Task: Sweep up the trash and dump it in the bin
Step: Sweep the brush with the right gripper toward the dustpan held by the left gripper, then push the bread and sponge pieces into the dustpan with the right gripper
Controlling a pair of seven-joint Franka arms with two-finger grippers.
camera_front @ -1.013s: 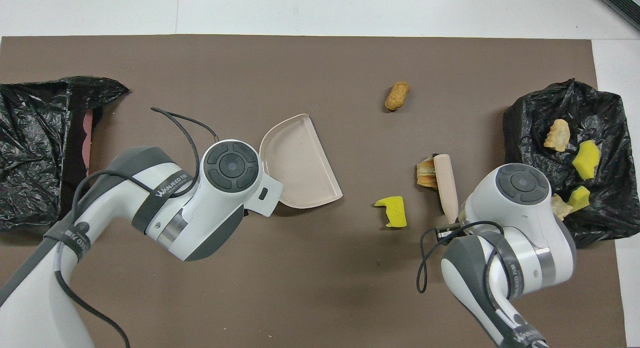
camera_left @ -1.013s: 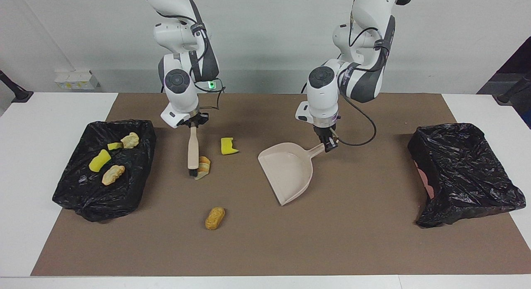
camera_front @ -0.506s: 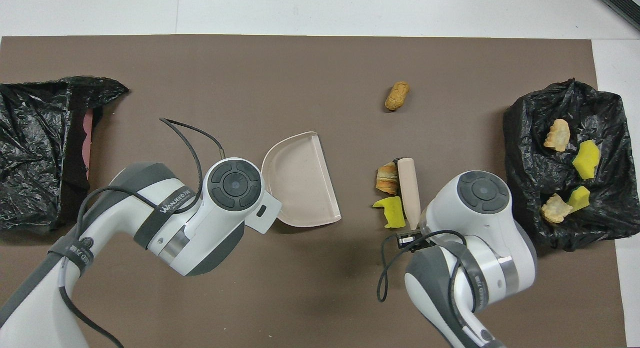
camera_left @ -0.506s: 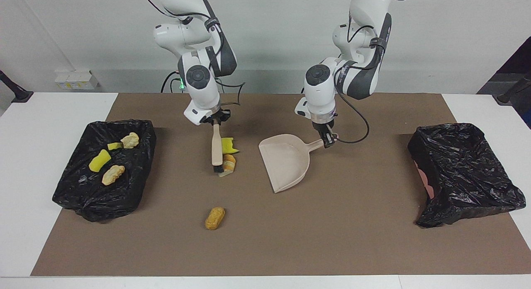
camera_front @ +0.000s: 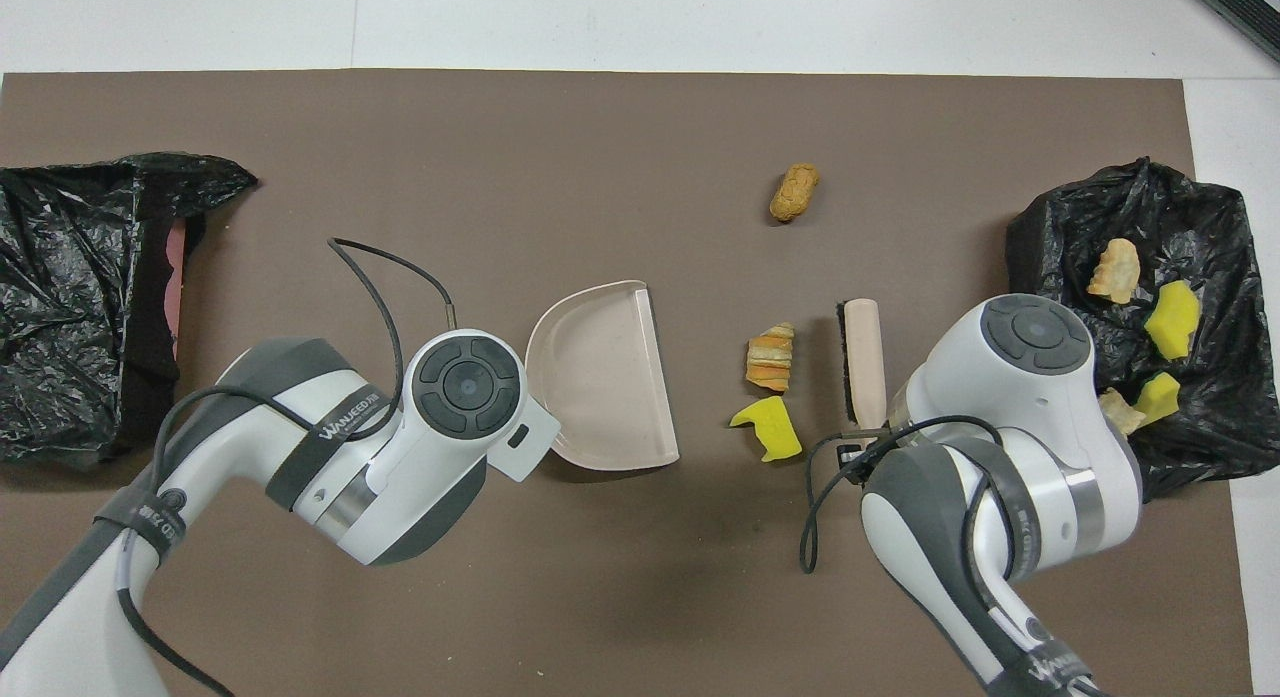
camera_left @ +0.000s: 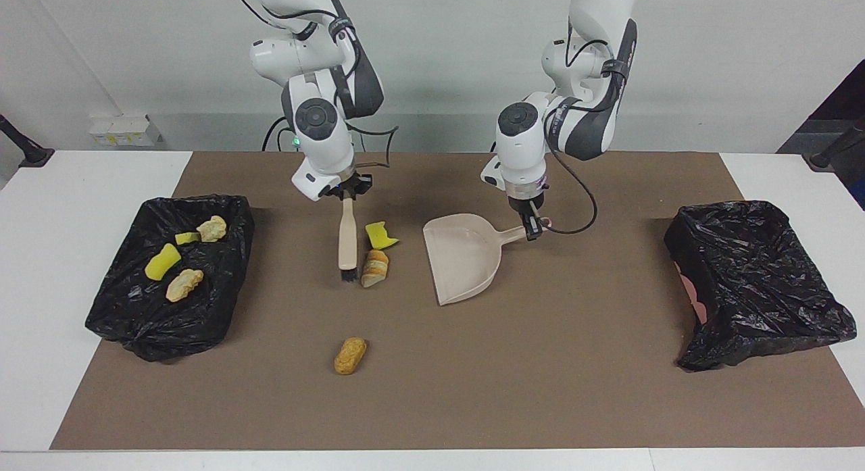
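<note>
The right gripper (camera_left: pixel 346 194) is clenched on the handle of the brush (camera_left: pixel 347 240), whose bristles hang above the brown mat just beside a striped bread lump (camera_left: pixel 375 268). A yellow sponge chunk (camera_left: pixel 380 235) lies next to that lump, a little nearer to the robots. The left gripper (camera_left: pixel 532 228) is clenched on the handle of the dustpan (camera_left: pixel 465 255), whose open lip faces the two scraps with a gap of bare mat between.

To do this sweep well, the brush should push both scraps together toward the pan in one low, steady stroke, bristles kept on the mat so that nothing slips under. The pan should be held with its lip flat on the mat and steady against the push. A third scrap, a tan lump (camera_left: pixel 350 355), lies well apart, farther from the robots, and will likely need its own stroke. Four scraps already lie in the black bin bag (camera_left: pixel 128 312) at the right arm's end of the desk (camera_left: pixel 40 255).

The facing view shows both grips and the brush's tilt. The overhead view hides the grips under the arms but shows the gap between scraps and pan lip more plainly, and a pink patch in the other bag (camera_front: pixel 60 307).
</note>
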